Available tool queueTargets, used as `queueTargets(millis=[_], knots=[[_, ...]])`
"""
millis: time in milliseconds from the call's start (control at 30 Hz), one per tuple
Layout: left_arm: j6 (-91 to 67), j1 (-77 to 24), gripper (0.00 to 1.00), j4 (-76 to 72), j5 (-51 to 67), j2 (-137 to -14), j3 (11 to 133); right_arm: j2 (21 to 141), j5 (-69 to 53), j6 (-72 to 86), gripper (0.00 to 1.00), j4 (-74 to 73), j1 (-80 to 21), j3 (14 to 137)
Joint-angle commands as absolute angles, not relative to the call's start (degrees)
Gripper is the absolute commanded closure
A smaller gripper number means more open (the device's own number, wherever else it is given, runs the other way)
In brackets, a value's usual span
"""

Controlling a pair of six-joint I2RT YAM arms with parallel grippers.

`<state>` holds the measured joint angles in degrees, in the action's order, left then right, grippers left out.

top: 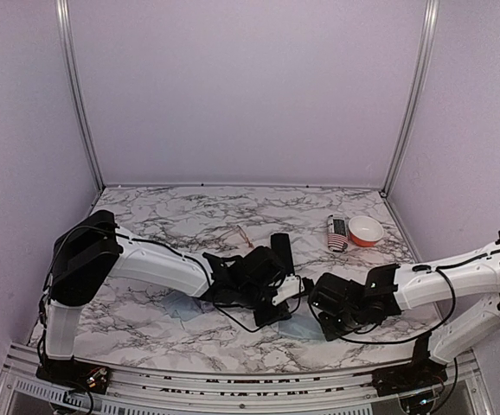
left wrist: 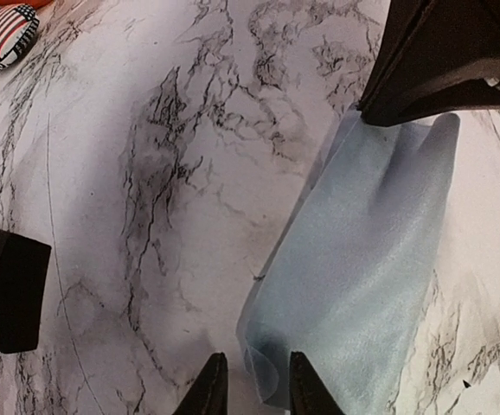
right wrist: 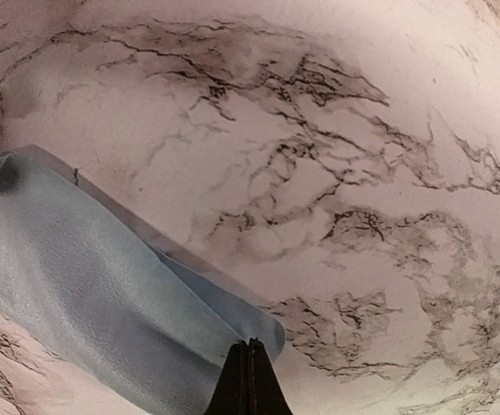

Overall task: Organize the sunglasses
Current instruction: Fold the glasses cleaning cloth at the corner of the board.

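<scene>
**STATION STATUS: CLOTH BETWEEN BOTH GRIPPERS, SUNGLASSES BEYOND THEM**

**1. Surroundings and obstructions**
- A light blue cloth [left wrist: 362, 268] lies on the marble table [top: 163, 216], stretched between the two grippers.
- One cloth corner sits in the gap of the left gripper [left wrist: 250, 393]. The opposite corner sits under the right gripper [right wrist: 248, 385].
- In the left wrist view, the dark body of the right gripper stands ahead and to the right of the left jaws, covering that far end of the cloth.
- A pale bluish patch [top: 181, 307] lies beside the left forearm, behind the left jaws. What it is cannot be told.

**2. Jaw state**
- Left jaws: apart, with the cloth corner between them and not pinched.
- Right jaws: pressed together on the cloth's corner.

**3. Task item**
- The wire-framed sunglasses [top: 241, 233] show only as a thin tan shape on the table. They lie beyond the left jaws, well apart from both grippers, with the left wrist between them and the cloth.
- The second pair cannot be made out.

**4. Containers**
- The black case [top: 281, 249] lies beyond the left jaws and to their left in the wrist view, near the wire-framed pair. Its contents cannot be seen.
- The striped case [top: 337, 233] lies beyond the right jaws, just beside an orange bowl [top: 367, 231]. It appears closed.
- The bowl shows a white interior.
</scene>
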<state>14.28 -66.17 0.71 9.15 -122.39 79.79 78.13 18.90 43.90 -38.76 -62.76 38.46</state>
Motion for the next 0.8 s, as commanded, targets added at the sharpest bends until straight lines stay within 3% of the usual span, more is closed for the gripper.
queueTargets(millis=[0,500,767], knots=[[13.7,-66.5,0.73,-0.8,10.2,-118.6,78.9,76.2,18.7,44.7,1.00,-40.8,-62.6,39.6],[12.5,-66.7,0.73,-1.0,11.9,-116.8,77.0,75.5,18.4,45.8,1.00,-40.0,-62.5,37.5],[12.0,-67.3,0.76,-0.6,11.5,-116.2,76.5,78.2,19.7,45.0,0.86,-39.4,-62.5,39.5]])
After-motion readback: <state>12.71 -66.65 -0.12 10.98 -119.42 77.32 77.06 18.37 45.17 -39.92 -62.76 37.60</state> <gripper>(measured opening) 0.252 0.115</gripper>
